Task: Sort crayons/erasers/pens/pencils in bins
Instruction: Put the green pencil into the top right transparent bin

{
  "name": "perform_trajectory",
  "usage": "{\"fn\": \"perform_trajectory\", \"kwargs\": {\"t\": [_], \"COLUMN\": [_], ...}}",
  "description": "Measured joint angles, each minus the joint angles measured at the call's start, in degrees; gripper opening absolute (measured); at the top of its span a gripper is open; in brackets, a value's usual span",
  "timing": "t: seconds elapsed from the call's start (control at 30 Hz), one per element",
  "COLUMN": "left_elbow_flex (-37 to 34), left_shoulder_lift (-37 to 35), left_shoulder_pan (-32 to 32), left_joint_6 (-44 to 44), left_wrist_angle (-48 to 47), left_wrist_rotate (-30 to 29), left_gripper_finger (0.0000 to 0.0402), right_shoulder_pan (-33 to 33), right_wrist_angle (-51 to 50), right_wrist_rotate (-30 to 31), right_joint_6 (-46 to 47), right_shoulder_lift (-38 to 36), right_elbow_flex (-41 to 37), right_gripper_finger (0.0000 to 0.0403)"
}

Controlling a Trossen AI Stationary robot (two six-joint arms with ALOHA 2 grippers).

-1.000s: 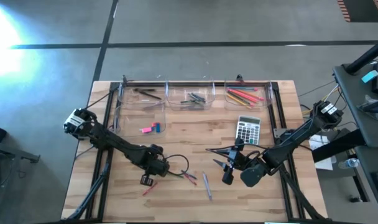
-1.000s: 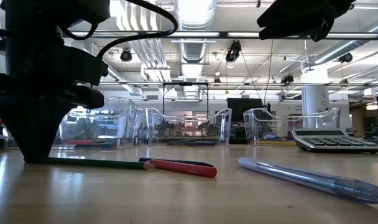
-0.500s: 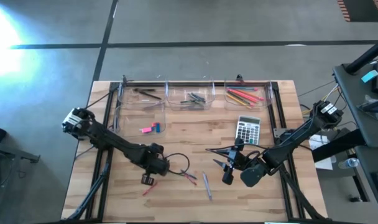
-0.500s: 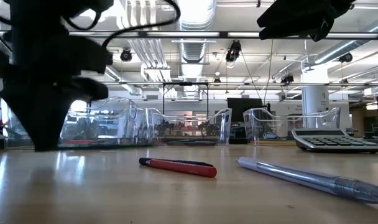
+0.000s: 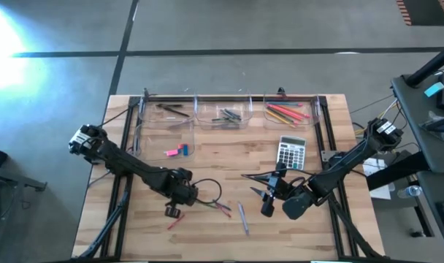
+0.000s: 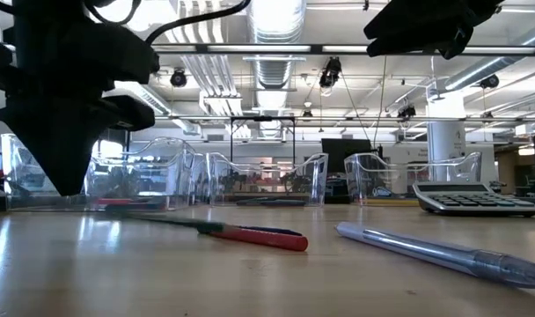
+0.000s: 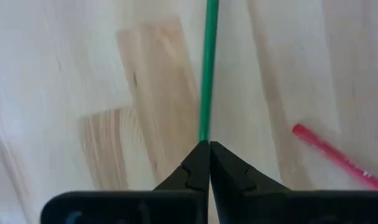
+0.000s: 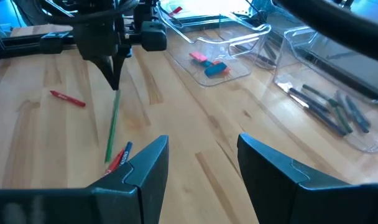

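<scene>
at about seven o'clock on the pale wooden table [image 5: 222,157], seen from above, my left gripper [image 7: 204,148] has its two dark fingers pressed together just above the end of a long thin green pencil [image 7: 207,68]. i have nothing between them, and the stick trails away from me with its far end low by the table; in the right wrist view it slants down from just below my fingertips toward a short red crayon [image 8: 118,159] and a blue stick lying just beside it. holding one end should let me carry the pencil clear of the loose things below, though i judge it may swing or slip, being so thin.

my right gripper [image 8: 201,163] waits at roughly four o'clock with its fingers spread and nothing between them, just this side of the grey calculator [image 5: 291,152].

the clear plastic bins [image 5: 228,115] stand in a row along twelve o'clock. the one toward one o'clock already holds orange and red pencils [image 5: 286,112], so i judge that is where this green one belongs. a fourth bin, nearer ten o'clock, holds the pink and blue erasers [image 5: 177,151].

loose on the table there is also a red crayon [image 5: 176,221] near six o'clock and a clear-barrelled pen [image 6: 435,253] toward five o'clock.
</scene>
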Motion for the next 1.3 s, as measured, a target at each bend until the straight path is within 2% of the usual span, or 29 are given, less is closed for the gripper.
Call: {"fn": "perform_trajectory", "kwargs": {"t": [0.37, 0.53, 0.77, 0.87, 0.93, 1.13, 1.3], "left_elbow_flex": [-0.1, -0.1, -0.1, 0.2, 1.7, 6.7, 8.6], "left_shoulder_lift": [-0.2, -0.1, 3.1, 6.2, 8.9, 15.7, 18.0], "left_shoulder_pan": [-0.1, -0.3, -1.6, -2.2, -2.6, -2.5, -2.4], "left_joint_6": [1.2, 1.4, 2.8, 2.8, 2.9, 2.9, 2.8], "left_wrist_angle": [2.6, 9.0, 22.2, 32.0, 35.1, 32.9, 32.6], "left_wrist_rotate": [0.2, 2.9, 4.2, 3.3, 3.2, 1.2, -1.7], "left_gripper_finger": [0.0001, 0.0002, 0.0064, 0.0091, 0.0102, 0.0108, 0.0108], "right_shoulder_pan": [0.0, 0.0, 0.0, 0.0, -0.1, -0.3, -0.3], "right_wrist_angle": [0.0, 0.3, 0.5, 0.5, 0.5, 0.5, 0.4], "right_wrist_rotate": [-1.2, -1.1, -1.1, -0.9, -0.9, -0.9, -0.9], "right_joint_6": [1.2, 1.1, 1.1, 1.0, 0.9, 0.9, 0.9], "right_shoulder_lift": [4.5, 4.5, 4.4, 4.4, 4.4, 4.4, 4.4], "right_elbow_flex": [-0.3, -0.3, -0.3, -0.3, -0.3, -0.3, -0.3], "right_gripper_finger": [0.018, 0.018, 0.018, 0.018, 0.018, 0.018, 0.018]}}
